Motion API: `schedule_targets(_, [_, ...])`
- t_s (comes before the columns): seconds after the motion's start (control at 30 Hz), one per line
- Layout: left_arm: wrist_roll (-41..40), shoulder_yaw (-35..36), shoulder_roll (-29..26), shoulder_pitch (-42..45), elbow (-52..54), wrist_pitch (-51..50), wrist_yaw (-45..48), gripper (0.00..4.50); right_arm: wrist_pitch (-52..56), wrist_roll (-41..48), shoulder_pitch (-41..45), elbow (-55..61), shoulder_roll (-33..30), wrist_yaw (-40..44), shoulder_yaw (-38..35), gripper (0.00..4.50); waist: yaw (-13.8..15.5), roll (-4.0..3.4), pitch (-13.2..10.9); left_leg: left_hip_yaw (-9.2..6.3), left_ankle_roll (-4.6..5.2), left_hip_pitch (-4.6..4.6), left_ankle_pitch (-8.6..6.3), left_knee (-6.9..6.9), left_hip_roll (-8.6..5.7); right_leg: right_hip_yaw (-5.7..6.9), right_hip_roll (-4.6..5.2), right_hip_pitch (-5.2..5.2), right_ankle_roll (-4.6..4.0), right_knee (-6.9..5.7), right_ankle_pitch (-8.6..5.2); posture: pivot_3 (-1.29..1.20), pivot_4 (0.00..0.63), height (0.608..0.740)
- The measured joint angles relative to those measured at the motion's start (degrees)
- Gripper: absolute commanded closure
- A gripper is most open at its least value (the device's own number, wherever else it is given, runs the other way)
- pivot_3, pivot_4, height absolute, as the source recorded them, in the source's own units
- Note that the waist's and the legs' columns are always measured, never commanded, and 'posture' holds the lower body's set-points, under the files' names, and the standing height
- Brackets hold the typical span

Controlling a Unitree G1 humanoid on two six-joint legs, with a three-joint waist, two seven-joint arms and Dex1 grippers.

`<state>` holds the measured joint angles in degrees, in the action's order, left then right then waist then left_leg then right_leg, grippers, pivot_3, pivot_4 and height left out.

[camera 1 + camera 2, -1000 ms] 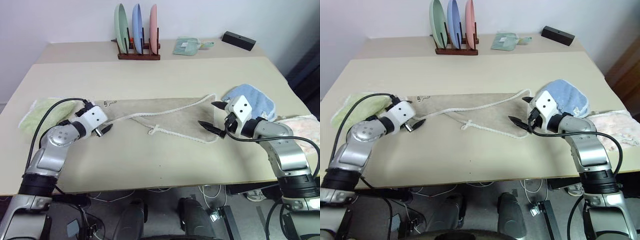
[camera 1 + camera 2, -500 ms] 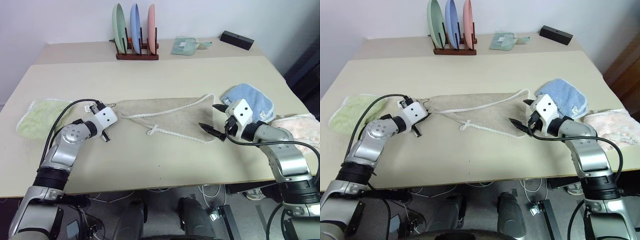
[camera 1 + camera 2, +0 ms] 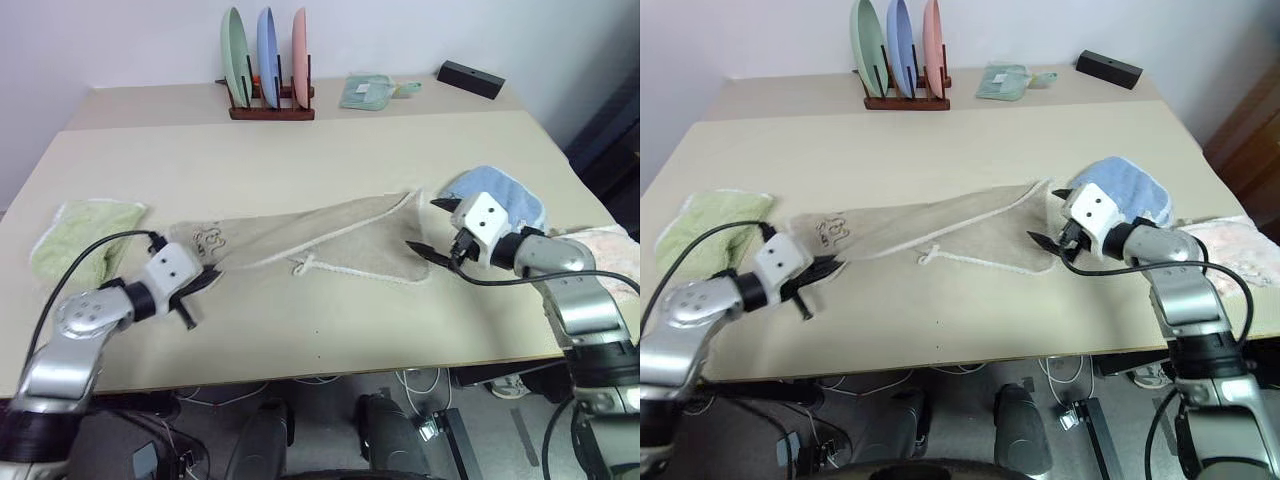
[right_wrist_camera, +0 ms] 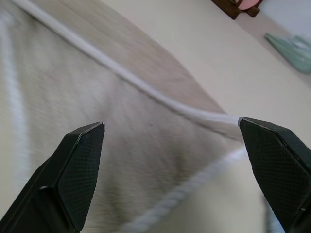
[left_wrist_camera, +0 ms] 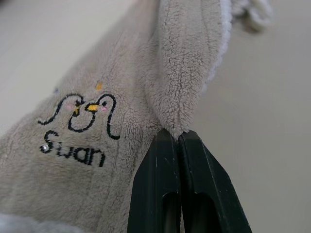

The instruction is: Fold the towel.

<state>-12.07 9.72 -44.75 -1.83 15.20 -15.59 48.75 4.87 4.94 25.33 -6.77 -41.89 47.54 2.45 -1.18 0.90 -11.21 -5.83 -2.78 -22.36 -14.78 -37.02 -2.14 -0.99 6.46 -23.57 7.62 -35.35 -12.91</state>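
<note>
Towel-folding under way at a pale wooden table [image 3: 330, 330]: nearest the front edge, the robot's left gripper [image 3: 207, 284] is clamped fully closed on a fold of the large beige terry towel with white corded edging [image 3: 320, 235], pinching it just beside the dark embroidered "Swan" mark [image 5: 80, 127], apparently so that this end can be drawn out or carried over for a fold. The towel lies stretched flat across the middle of the table, widening from the pinched end toward a white-corded corner, with a small white loop [image 3: 304, 264] on its front edge. At that far corner of the towel the right gripper [image 3: 438, 228] hangs with its two black fingers spread wide and nothing between them, the corner framed in the gap, seemingly poised to take hold of it. Just beside the towel's pinched end rests a light green towel [image 3: 75, 232]; just past its corded corner, a crumpled light blue towel [image 3: 500, 198]. Well behind the towel, at the table's back, stand three upright plates [image 3: 268, 75] in a wooden rack, a folded pale green cloth [image 3: 372, 92] and a black rectangular box [image 3: 476, 79].
</note>
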Motion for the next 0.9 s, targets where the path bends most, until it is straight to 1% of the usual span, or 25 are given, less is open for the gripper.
schedule_targets(0.17, [-3.76, 4.03, -0.33, -4.57, 5.22, -4.36, 0.4, 4.45, -9.12, -7.19, 7.18, -12.34, 1.93, -1.59, 4.75, 0.0, 0.16, 0.0, 0.0, 0.0, 0.0, -0.01, 0.0, -0.01, -0.01, 0.0, 0.0, 0.02, -0.01, 0.02, 0.0, 0.0, 0.15, 0.74])
schedule_targets(0.33, [-3.77, 4.62, -0.33, -5.58, 6.34, -5.28, -0.53, 4.45, -20.4, -16.31, 15.12, -25.51, 2.98, -6.87, 9.92, 0.0, 0.04, 0.0, 0.0, 0.01, -0.01, 0.0, 0.0, 0.02, -0.02, 0.0, 0.0, 0.0, -0.01, 0.02, 0.0, 0.0, 0.15, 0.74])
schedule_targets(0.53, [-3.69, 4.84, -0.33, -6.25, 6.5, -5.35, -1.33, 4.45, -30.02, -24.99, 20.08, -36.2, 2.99, -13.41, 14.3, 0.0, -0.07, -0.01, -0.01, 0.01, -0.01, 0.0, 0.0, 0.04, -0.02, -0.01, 0.0, -0.02, -0.02, 0.02, 0.0, 0.0, 0.15, 0.74])
schedule_targets(0.6, [-3.63, 4.86, -0.34, -6.71, 6.6, -5.34, -1.44, 4.5, -32.29, -27.94, 21.46, -38.61, 2.87, -16.24, 15.37, 0.53, -0.12, -0.01, -0.01, 0.01, -0.01, 0.0, 0.0, 0.06, -0.02, -0.01, -0.01, -0.04, -0.03, 0.02, 0.0, 0.0, 0.15, 0.74])
schedule_targets(0.67, [-3.62, 4.89, -0.34, -6.76, 7.02, -5.34, -1.49, 4.5, -34.09, -29.49, 22.11, -39.91, 2.85, -17.94, 15.73, 1.32, -0.17, -0.01, -0.01, 0.01, -0.01, 0.0, 0.0, 0.06, -0.02, -0.02, -0.01, -0.03, -0.03, 0.02, 0.0, 0.0, 0.15, 0.74])
schedule_targets(0.77, [-3.6, 5.07, -0.36, -6.79, 7.19, -5.34, -1.5, 4.5, -36.05, -30.34, 22.18, -40.24, 2.77, -18.65, 15.91, 2.76, -0.21, -0.02, -0.01, 0.01, -0.01, 0.0, 0.0, 0.06, -0.02, -0.03, -0.01, -0.03, -0.02, 0.02, 0.0, 0.0, 0.15, 0.74])
schedule_targets(0.87, [-3.57, 5.1, -0.38, -6.89, 7.19, -5.33, -1.49, 4.5, -37.15, -30.63, 22.17, -40.24, 2.59, -18.96, 15.86, 4.35, -0.23, -0.01, -0.01, 0.01, -0.01, 0.0, 0.0, 0.06, -0.02, -0.03, -0.01, -0.03, -0.02, 0.02, 0.0, 0.0, 0.15, 0.74])
schedule_targets(0.9, [-3.55, 5.1, -0.39, -6.92, 7.19, -5.33, -1.49, 4.5, -37.41, -30.6, 22.16, -40.17, 2.51, -18.94, 15.77, 4.43, -0.23, -0.01, -0.01, 0.01, -0.01, 0.0, 0.0, 0.06, -0.02, -0.03, -0.01, -0.03, -0.02, 0.02, 0.0, 0.0, 0.15, 0.74])
